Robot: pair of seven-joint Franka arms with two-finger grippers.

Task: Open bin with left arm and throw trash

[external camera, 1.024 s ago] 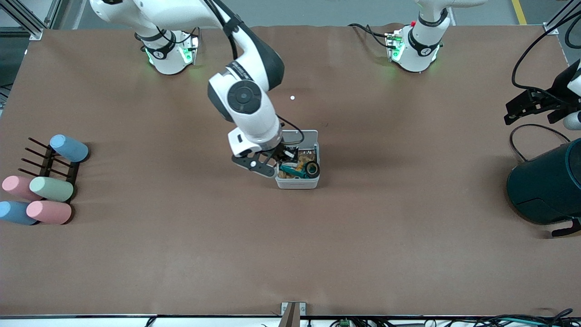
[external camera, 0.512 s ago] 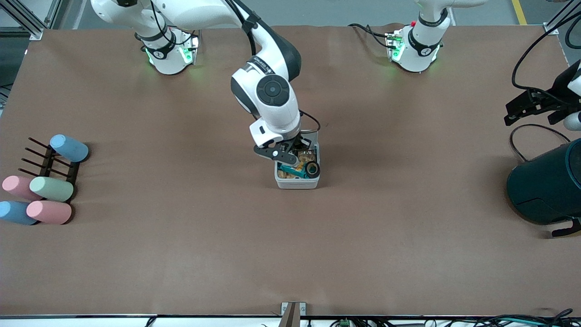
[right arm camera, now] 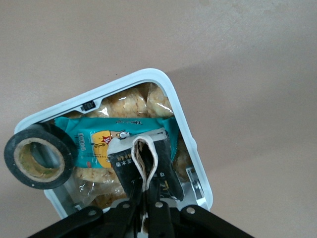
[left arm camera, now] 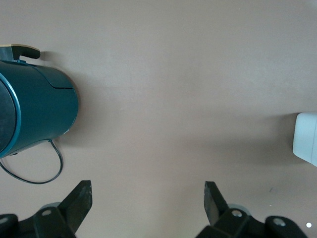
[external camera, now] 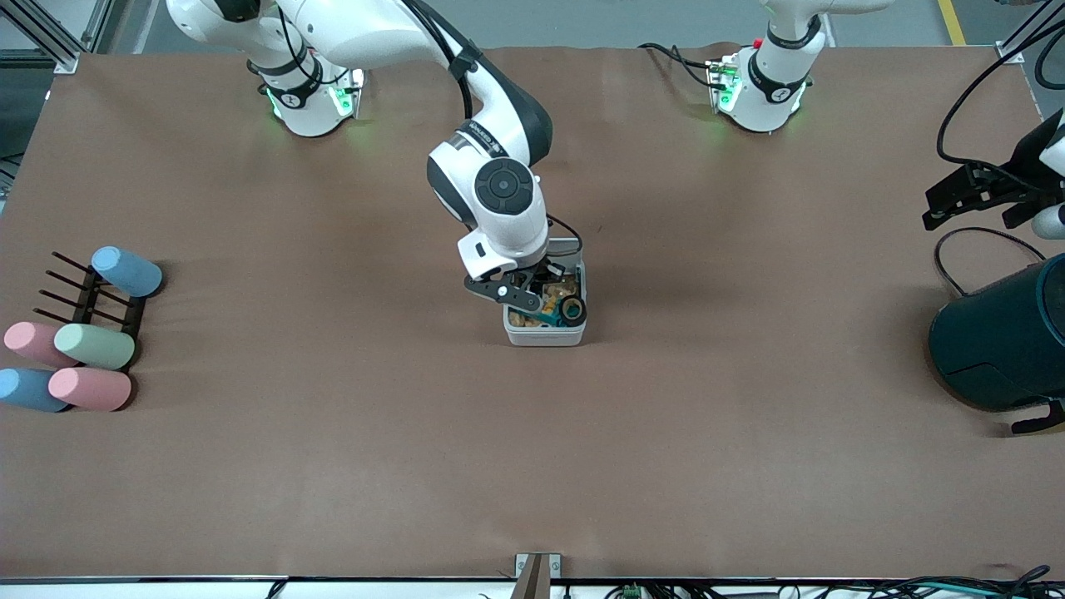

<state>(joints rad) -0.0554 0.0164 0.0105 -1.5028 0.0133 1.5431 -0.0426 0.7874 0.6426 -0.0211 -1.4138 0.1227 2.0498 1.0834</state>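
Bin (external camera: 545, 334) mid-table, lid off or open, full of snack packets, teal wrapper (right arm camera: 94, 141) on top. Tape roll (right arm camera: 35, 156) perched on rim. Right gripper (right arm camera: 146, 210) over bin, jaws pinched on black wrapper's pale folded edge; light, limp, slippery, best held mid-fold. Left gripper (left arm camera: 146, 198) waits over bare table beside teal cylinder (left arm camera: 34, 106), jaws wide. Wrapper print unreadable.

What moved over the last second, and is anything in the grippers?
The right gripper dipped over the open bin, still shut on the black wrapper. The tape roll in the bin and the open left gripper, waiting by the teal cylinder, stayed put.
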